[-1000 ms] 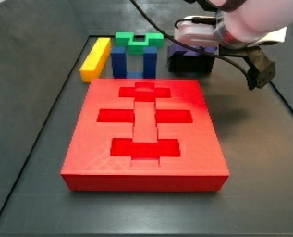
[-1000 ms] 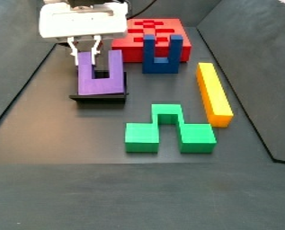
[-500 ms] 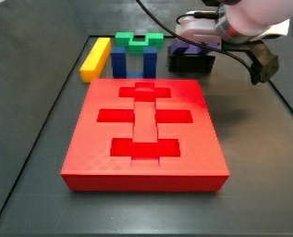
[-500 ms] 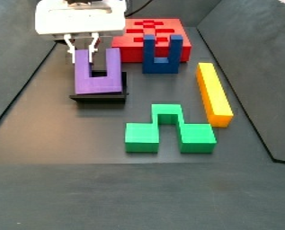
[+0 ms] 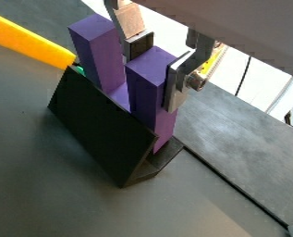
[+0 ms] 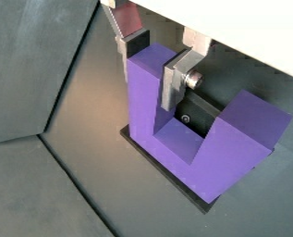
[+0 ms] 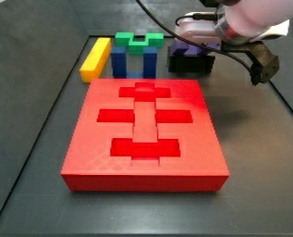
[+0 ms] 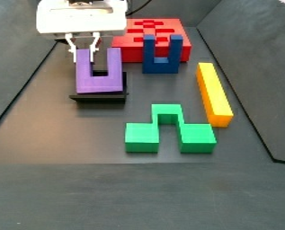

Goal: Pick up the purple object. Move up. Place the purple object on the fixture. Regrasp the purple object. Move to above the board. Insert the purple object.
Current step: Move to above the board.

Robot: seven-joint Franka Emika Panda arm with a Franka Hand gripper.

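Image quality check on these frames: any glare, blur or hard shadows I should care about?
Both side views: sharp, even light, only soft shadows; the board shows a mild sheen. Both wrist views: the purple object on the fixture is in focus, the gripper straddling one prong. In a wrist view, bright blown-out strips sit behind the gripper. No motion blur.

Even, bright overhead light with soft shadows on the dark counter; mild sheen there; all views fairly sharp; gripper body glares white.
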